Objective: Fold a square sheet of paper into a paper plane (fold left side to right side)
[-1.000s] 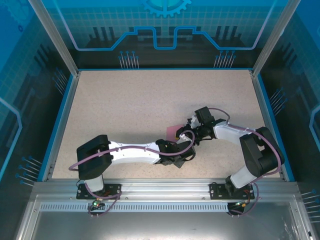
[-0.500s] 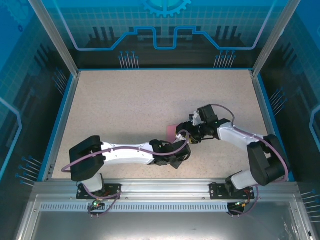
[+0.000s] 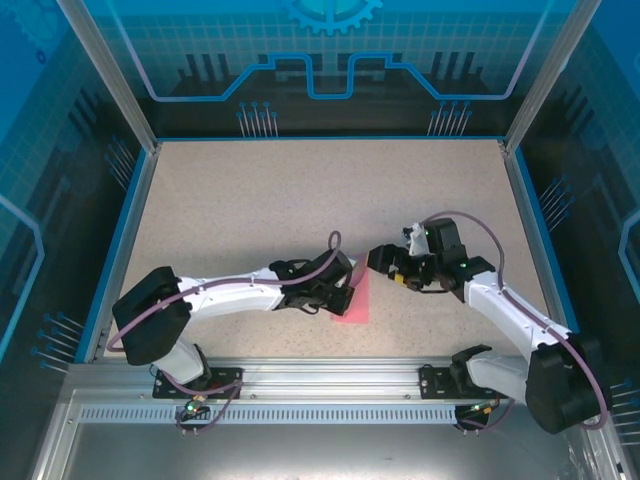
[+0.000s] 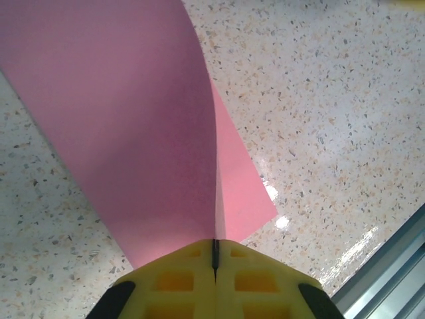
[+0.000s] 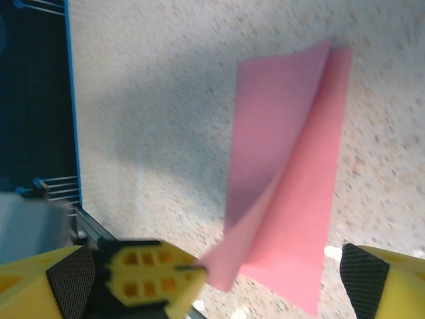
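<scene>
The square sheet of paper (image 4: pixel 139 119) is pink and folded over on itself, with one half lying on the table and the other curling up. My left gripper (image 4: pixel 214 243) is shut on the raised edge's corner, its yellow fingers (image 5: pixel 154 276) pinching the paper (image 5: pixel 292 199). In the top view the sheet (image 3: pixel 358 306) lies just right of the left gripper (image 3: pixel 343 290), near the table's front. My right gripper (image 3: pixel 378 258) hovers a little beyond and to the right of the sheet, jaws wide open and holding nothing. Its two fingers (image 5: pixel 372 276) frame the sheet from above.
The speckled table (image 3: pixel 250 210) has a blue rim, and a metal rail (image 3: pixel 320 375) runs along the near edge close to the paper. Both forearms meet at mid-table.
The right gripper has opened, let go of the paper and drawn back to the right. The left gripper shut on the paper.
</scene>
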`<state>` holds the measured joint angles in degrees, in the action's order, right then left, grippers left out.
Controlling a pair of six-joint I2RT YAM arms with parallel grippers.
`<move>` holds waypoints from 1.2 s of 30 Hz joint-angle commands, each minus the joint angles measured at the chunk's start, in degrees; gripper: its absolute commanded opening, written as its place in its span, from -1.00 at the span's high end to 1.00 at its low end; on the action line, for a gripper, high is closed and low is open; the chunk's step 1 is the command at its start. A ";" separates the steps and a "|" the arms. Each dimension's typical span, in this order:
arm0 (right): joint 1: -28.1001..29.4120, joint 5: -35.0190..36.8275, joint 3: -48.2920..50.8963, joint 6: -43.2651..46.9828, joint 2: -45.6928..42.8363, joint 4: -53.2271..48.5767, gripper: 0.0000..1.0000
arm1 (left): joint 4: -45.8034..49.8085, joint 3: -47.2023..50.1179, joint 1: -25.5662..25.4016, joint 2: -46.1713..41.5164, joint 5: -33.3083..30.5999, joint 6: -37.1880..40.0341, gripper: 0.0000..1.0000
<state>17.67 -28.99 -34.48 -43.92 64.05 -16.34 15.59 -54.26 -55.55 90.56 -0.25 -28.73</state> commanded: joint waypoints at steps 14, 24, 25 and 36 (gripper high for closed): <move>7.99 -1.09 8.30 -2.57 3.27 3.62 -0.22 | 4.65 0.03 6.71 0.74 9.94 6.08 0.88; 12.79 2.53 5.81 -2.22 10.02 3.92 0.69 | 6.92 -2.33 8.58 3.88 9.31 9.56 0.87; 13.12 3.04 5.59 -2.05 10.50 3.39 0.73 | 6.86 -2.47 8.77 4.21 9.30 9.81 0.86; 14.55 5.08 3.66 -0.82 15.59 -0.82 0.85 | 6.66 -4.67 10.05 7.82 9.22 11.62 0.87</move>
<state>31.05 -25.17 -29.10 -46.04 78.52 -14.15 20.75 -57.12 -46.37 97.06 8.27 -19.00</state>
